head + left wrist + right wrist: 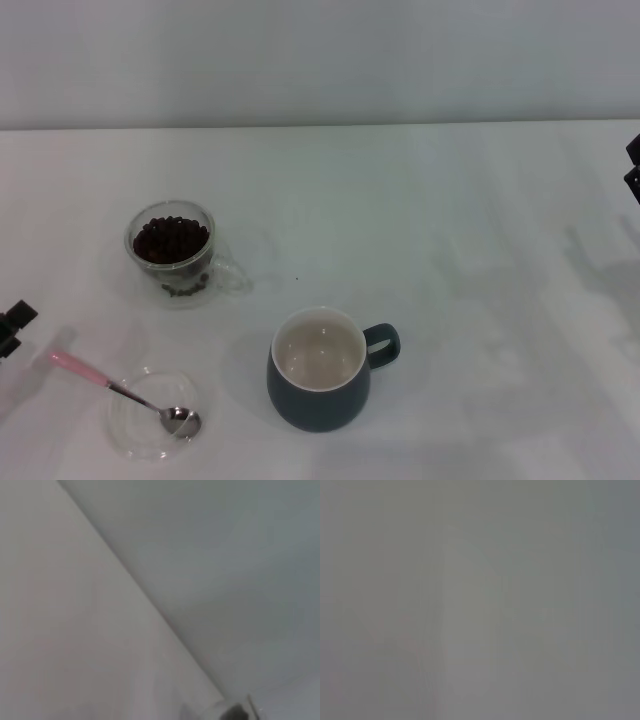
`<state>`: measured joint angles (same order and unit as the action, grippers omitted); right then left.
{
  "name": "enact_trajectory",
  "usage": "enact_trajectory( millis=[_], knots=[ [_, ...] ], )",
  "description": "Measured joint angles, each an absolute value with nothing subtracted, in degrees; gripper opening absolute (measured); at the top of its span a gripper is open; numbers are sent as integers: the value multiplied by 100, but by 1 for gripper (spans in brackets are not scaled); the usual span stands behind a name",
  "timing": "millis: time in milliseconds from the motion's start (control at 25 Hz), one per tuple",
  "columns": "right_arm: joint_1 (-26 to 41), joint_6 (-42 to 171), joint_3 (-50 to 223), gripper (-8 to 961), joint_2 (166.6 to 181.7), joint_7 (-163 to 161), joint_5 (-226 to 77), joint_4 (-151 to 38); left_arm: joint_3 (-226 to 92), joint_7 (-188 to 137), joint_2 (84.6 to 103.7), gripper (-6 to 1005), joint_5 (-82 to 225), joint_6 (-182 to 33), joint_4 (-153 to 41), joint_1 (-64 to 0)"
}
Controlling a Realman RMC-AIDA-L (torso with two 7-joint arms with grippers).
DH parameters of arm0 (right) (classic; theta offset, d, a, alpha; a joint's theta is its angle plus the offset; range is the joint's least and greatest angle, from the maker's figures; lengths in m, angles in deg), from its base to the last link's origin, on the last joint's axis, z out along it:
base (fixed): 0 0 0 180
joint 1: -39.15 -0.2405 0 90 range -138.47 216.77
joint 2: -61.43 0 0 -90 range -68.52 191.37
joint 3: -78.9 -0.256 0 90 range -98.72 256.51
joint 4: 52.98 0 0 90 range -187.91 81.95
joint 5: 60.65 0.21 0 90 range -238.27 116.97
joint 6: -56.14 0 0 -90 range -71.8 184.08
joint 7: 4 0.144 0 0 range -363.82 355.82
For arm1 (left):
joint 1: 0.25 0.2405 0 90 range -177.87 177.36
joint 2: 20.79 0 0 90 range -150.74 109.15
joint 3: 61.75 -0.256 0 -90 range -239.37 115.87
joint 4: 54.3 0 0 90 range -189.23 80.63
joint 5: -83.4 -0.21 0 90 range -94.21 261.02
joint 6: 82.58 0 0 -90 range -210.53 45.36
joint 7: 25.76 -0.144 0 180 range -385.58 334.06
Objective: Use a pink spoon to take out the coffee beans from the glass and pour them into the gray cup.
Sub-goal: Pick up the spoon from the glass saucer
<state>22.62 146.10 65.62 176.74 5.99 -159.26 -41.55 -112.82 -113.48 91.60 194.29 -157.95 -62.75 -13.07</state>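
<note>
While one pink spoon (110, 385), one glass (172, 250) and one gray cup (318, 370) stand untouched, neither hand's grip shows.

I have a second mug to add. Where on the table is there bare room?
Bare: the table right of the gray cup, and the far strip behind the glass. Crowded: near left, where the spoon lies on a saucer by the left gripper.
</note>
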Motion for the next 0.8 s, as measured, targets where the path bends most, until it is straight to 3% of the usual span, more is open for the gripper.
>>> enact_trajectory(
  millis=[800],
  knots=[
    [2006, 14588, 6562, 793, 17674, 602, -15926, -4167, -11254, -11465, 9327, 827, 18659, -15725, -6379, -1464]
  ],
)
